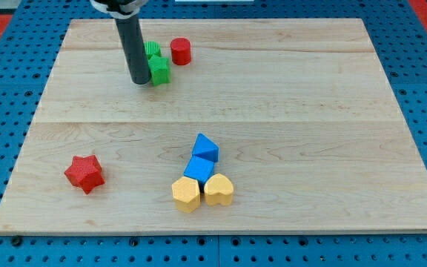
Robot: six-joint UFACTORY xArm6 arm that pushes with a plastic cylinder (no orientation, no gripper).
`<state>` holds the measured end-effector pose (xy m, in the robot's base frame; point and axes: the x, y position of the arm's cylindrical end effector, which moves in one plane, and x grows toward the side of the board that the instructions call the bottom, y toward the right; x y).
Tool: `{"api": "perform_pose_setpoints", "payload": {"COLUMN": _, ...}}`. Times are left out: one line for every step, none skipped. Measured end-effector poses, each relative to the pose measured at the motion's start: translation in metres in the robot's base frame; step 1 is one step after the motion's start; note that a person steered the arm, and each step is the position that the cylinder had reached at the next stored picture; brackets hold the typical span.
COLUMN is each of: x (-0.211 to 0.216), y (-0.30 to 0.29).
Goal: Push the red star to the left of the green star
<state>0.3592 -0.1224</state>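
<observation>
The red star [84, 173] lies near the view's bottom left of the wooden board [288, 111]. The green star [159, 70] sits near the view's top, left of centre. My tip [140, 81] rests on the board right against the green star's left side. The rod partly hides a second green block [152, 50] just above the star; its shape is unclear. The red star is far below and left of my tip.
A red cylinder [181, 51] stands right of the green blocks. Near the view's bottom centre two blue blocks [205, 148] [198, 169] touch a yellow hexagon-like block [186, 194] and a yellow heart [219, 190]. Blue pegboard surrounds the board.
</observation>
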Motion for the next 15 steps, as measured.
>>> {"api": "perform_pose_setpoints", "payload": {"x": 0.102, "y": -0.039}}
{"api": "perform_pose_setpoints", "payload": {"x": 0.171, "y": 0.002}}
{"api": "perform_pose_setpoints", "payload": {"x": 0.23, "y": 0.001}}
{"api": "perform_pose_setpoints", "payload": {"x": 0.196, "y": -0.062}}
{"api": "perform_pose_setpoints", "payload": {"x": 0.129, "y": -0.062}}
{"api": "perform_pose_setpoints", "payload": {"x": 0.194, "y": -0.075}}
{"api": "perform_pose_setpoints", "payload": {"x": 0.202, "y": -0.133}}
{"api": "perform_pose_setpoints", "payload": {"x": 0.14, "y": -0.137}}
{"api": "perform_pose_setpoints", "payload": {"x": 0.12, "y": -0.078}}
{"api": "perform_pose_setpoints", "payload": {"x": 0.137, "y": -0.06}}
{"api": "perform_pose_setpoints", "payload": {"x": 0.163, "y": -0.057}}
{"api": "perform_pose_setpoints", "payload": {"x": 0.127, "y": 0.0}}
{"api": "perform_pose_setpoints", "payload": {"x": 0.048, "y": 0.007}}
{"api": "perform_pose_setpoints", "payload": {"x": 0.091, "y": 0.0}}
{"api": "perform_pose_setpoints", "payload": {"x": 0.097, "y": -0.036}}
